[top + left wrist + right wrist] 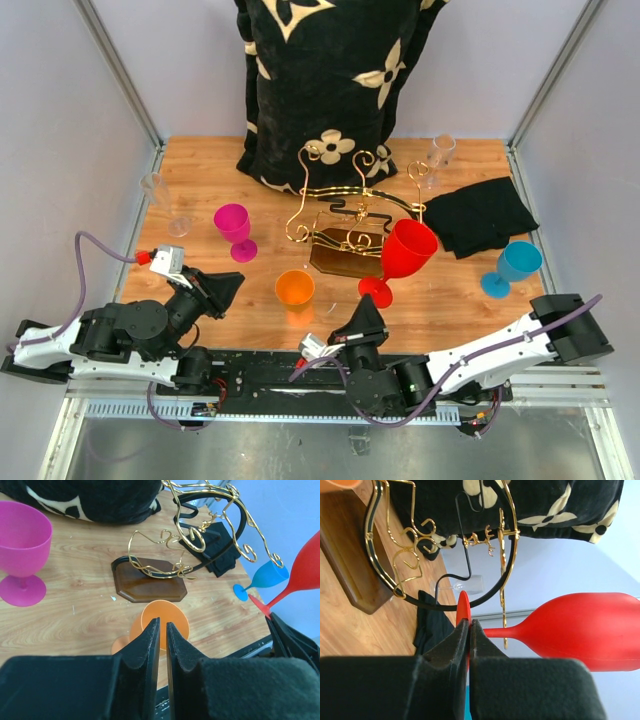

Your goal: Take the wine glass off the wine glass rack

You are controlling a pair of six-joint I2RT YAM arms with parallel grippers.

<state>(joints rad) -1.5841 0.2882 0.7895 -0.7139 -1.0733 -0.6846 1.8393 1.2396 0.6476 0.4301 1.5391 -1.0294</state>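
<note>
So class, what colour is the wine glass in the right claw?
Red; the wine glass shows best in the right wrist view.

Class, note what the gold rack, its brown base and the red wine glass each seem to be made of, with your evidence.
Wine glass rack: thin metal wire with a polished gold finish; it glints and holds tight curls. Base: probably varnished wood; dark brown, soft sheen, bevelled edge. Red wine glass: likely plastic; even red colour and a dull sheen, not clear like glass.

— What sits past the left claw (pixel 163 626)?
— An orange cup (pixel 178 620) on the wooden surface (pixel 75 617). The jaws are barely parted, with nothing between them.
— Beyond?
— The wine glass rack (pixel 150 582), a pink glass (pixel 22 535) on the left and a tilted red wine glass (pixel 307 565) on the right.
</note>
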